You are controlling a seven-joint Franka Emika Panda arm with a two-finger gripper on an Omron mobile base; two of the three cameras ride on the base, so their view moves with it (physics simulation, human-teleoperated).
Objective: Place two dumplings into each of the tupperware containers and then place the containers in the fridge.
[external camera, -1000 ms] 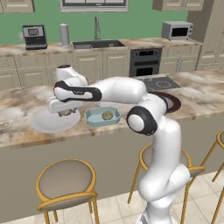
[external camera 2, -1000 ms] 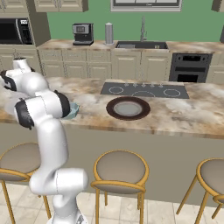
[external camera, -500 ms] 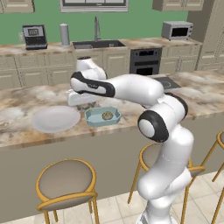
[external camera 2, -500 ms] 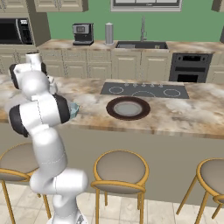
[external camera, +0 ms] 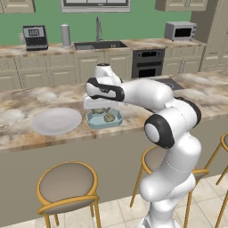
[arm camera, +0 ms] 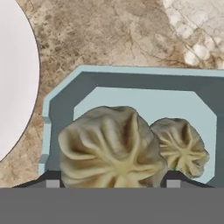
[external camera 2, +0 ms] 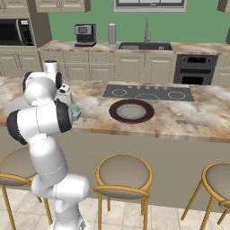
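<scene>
The marble tabletop [external camera: 26,133] holds a round white plate [external camera: 56,120] and, just beside it, the pale blue tub [external camera: 105,119]. The gripper [external camera: 99,105] hangs right above the tub with its jaws closed around a dumpling. Another dumpling sits inside the tub.

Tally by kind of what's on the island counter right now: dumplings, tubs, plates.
Lumpy tan dumplings: 2, one inside the blue tub, one held in the gripper above it
Pale translucent blue rectangular tub: 1
Round white plate: 1
Round dark brown plate: 1
Total: 5
</scene>
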